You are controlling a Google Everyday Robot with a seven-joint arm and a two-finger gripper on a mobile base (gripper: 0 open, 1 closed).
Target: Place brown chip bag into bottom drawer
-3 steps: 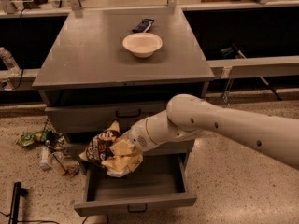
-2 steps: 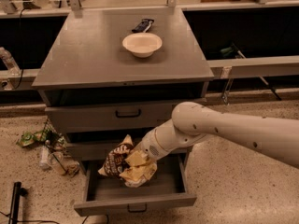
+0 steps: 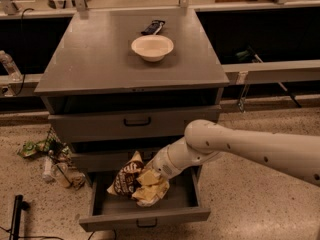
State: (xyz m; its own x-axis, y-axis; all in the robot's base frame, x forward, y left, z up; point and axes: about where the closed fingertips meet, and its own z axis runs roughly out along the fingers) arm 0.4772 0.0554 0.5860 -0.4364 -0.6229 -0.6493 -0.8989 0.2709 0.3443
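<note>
Green wrappers [image 3: 30, 148] and a couple of small bottles [image 3: 50, 166] lie on the floor at the far left, beside the cabinet and well apart from anything I need. Moving right, the grey counter [image 3: 90, 64] carries a white bowl [image 3: 152, 47] and, behind it, a small dark object [image 3: 152, 27] that I cannot identify. Neither matters for this step.

Below the counter, the two upper drawers are pushed in, and the bottom drawer [image 3: 170, 215] is pulled out towards the camera with its floor showing.

The brown chip bag [image 3: 131, 180] is over that open drawer, left of its middle and inside the line of its walls. Its dark end points up and to the left, and its crumpled tan end hangs lower and to the right, so its long axis runs roughly along the drawer's width.

My gripper [image 3: 159, 171] is just to the right of the bag and touching it, buried in the tan foil. It is still clamped on the bag, but I cannot tell whether the bag's lower edge already rests on the drawer floor. My arm [image 3: 240, 149] reaches in from the right, across the cabinet front.

As I judge it, the bag is where it belongs. What remains is a short drop straight down and then a withdrawal to the right, clear of the drawer wall on that side.
</note>
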